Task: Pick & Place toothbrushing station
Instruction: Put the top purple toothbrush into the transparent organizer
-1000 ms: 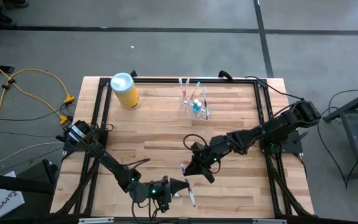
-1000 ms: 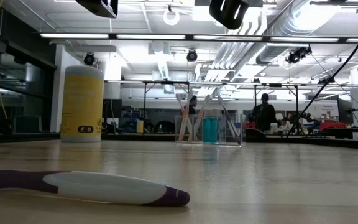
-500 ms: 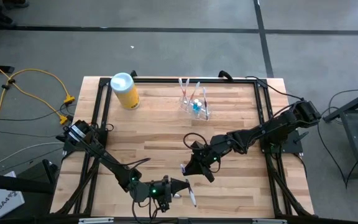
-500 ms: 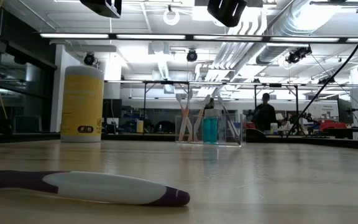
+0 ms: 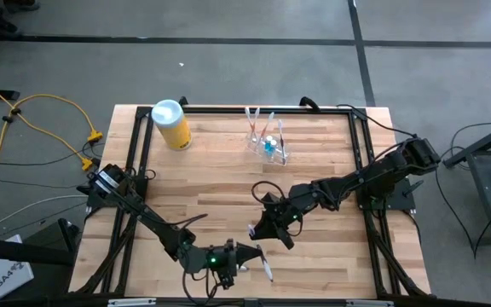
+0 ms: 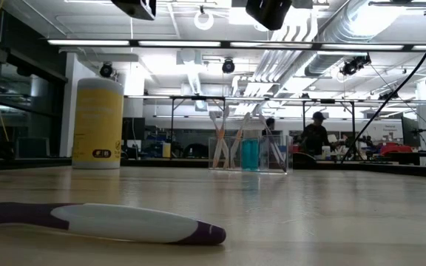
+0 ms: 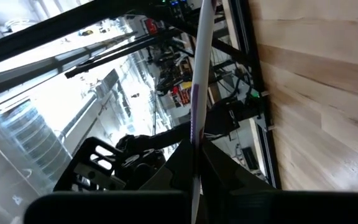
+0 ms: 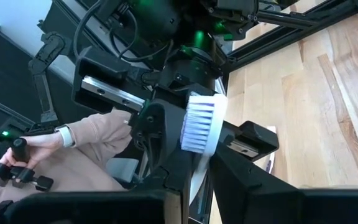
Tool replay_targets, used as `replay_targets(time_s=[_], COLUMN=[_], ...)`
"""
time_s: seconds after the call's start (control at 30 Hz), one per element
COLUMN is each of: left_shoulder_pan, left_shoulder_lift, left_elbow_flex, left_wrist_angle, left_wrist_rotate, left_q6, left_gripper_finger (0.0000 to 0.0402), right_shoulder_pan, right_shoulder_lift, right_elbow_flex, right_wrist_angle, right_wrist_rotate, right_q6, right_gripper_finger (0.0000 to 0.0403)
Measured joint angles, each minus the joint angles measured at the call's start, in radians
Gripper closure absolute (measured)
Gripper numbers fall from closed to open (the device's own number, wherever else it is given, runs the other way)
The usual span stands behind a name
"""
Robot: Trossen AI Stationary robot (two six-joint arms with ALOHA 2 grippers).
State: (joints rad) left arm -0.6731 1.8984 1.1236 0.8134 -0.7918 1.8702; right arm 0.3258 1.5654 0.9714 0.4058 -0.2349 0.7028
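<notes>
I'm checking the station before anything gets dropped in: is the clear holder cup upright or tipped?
Upright. The clear holder cup stands on the table in the low view, with brushes sticking up out of it and its top open.

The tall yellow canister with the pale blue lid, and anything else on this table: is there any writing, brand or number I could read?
Tall yellow canister with the pale blue lid: a small dark mark low on its side, too small and blurred to read.
White and purple toothbrush lying on the wooden table: no writing visible.
Small clear plastic holder cup: no label visible.
No other text on the table is readable.
</notes>
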Motion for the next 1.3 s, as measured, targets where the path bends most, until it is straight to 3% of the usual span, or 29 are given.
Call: replay_targets(time_s=[0.7, 0.87, 1.3], left_shoulder_pan=[0.001, 0.001, -0.01], left_shoulder_lift=[0.0, 0.0, 0.0], left_elbow_flex=[0.0, 0.0, 0.0], left_wrist_angle=[0.015, 0.01, 0.014], left_wrist_rotate=[-0.033, -0.033, -0.03], left_q6=[0.015, 0.023, -0.028], left_gripper_finger=[0.0399, 0.0399, 0.0378], right_shoulder_pan=[0.02, 0.02, 0.021], right_shoulder_lift=[0.0, 0.0, 0.0], right_elbow_flex=[0.002, 0.002, 0.002], right_wrist_angle=[-0.035, -0.034, -0.031], right_wrist_rotate=[0.019, 0.017, 0.013], right_q6=[0.008, -0.003, -0.018], right_gripper_finger=[0.0356, 0.0389, 0.0395])
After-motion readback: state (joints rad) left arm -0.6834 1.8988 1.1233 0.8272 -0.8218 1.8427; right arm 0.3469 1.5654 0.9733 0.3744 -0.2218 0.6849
